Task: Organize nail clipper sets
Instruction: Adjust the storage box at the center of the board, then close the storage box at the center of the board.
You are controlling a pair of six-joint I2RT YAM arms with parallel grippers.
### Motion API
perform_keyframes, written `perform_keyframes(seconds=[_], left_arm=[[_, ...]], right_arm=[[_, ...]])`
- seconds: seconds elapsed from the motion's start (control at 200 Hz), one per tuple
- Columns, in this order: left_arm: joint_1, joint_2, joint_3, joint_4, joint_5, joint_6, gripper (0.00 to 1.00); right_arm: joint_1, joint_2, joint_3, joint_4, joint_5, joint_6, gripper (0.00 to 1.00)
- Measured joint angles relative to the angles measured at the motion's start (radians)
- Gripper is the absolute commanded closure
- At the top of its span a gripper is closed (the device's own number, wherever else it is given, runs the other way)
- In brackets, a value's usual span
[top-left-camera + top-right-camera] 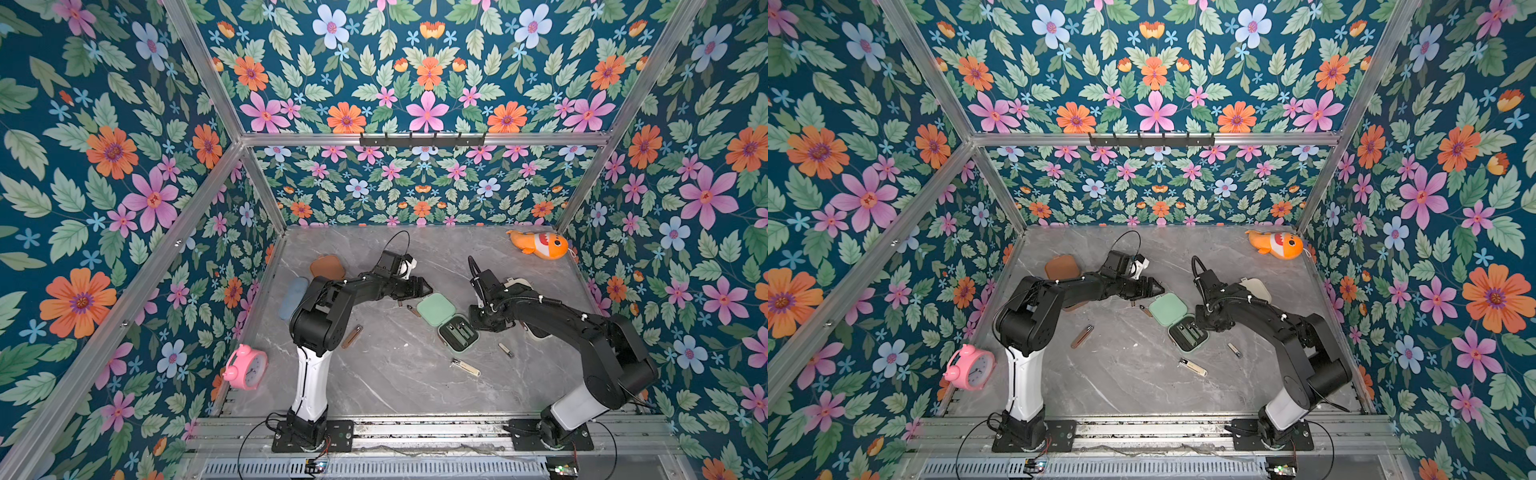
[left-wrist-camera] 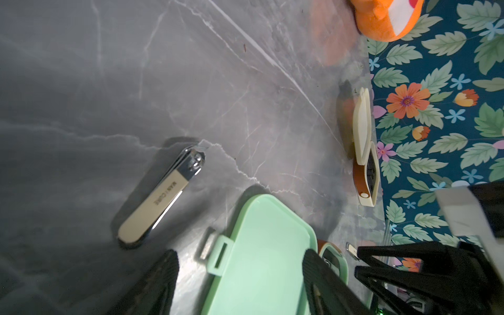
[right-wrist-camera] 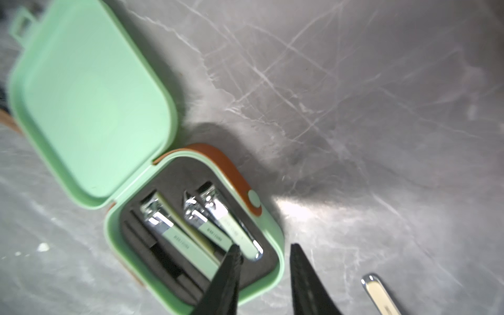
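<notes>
STEP: filling mint green case [image 1: 449, 328]; it lies open near the centre of the table [image 1: 395, 395], green clippers [image 3: 207, 223] in its tray | RIGHT: right gripper [image 3: 264, 246] jaws part open at tray edge, empty | LEFT: left gripper [image 2: 240, 253] jaws wide astride lid [image 2: 259, 259], holding nothing | NEXT: probably folding the lid shut; calls for a gentle push
</notes>
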Motion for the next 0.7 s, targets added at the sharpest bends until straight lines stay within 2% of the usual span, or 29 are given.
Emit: perform_keyframes(seconds=[0.195,0.38,0.515,0.7], left_arm=[[0.007,0.011,0.0,0.015,0.045,0.027,0.25],[0.013,0.018,-0.006,0.023,0.096,0.055,0.25],[0.014,0.031,-0.009,0.039,0.138,0.074,0.25],[0.015,0.057,0.001,0.068,0.192,0.082,0.25]], right_arm=[[0.0,-0.141,-0.075,-0.04,-0.027,0.045,0.62],[0.0,-0.246,-0.189,-0.082,-0.056,0.117,0.69],[0.0,-0.239,-0.249,-0.068,-0.083,0.151,0.71],[0.0,-0.146,-0.269,0.006,-0.121,0.167,0.74]])
